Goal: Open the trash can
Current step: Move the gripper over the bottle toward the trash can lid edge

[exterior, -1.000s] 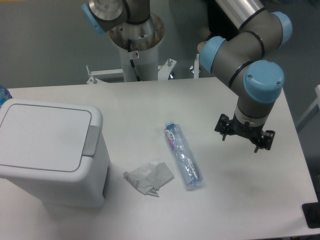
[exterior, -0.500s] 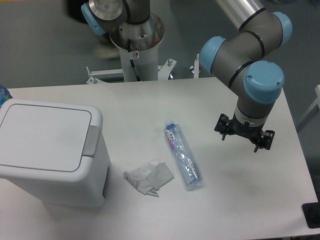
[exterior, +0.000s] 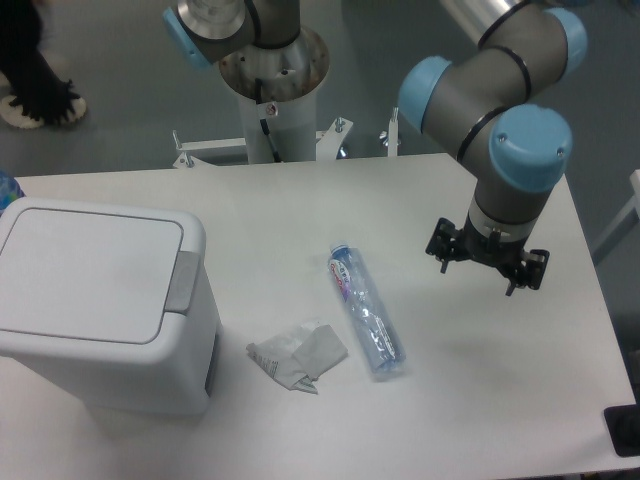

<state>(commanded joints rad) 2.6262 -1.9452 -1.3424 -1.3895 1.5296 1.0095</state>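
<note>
**While the lid stays shut, the arm begins to stir**

At the counter's (exterior: 300, 200) left, the trash can (exterior: 100, 300) sits closed. Bottle (exterior: 365, 310) unmoved. Far right, the tool (exterior: 487, 264) has lifted slightly; its spread I cannot tell.

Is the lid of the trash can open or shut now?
Shut. The white lid lies flat on the trash can, and the grey latch tab sits at its edge.
</note>
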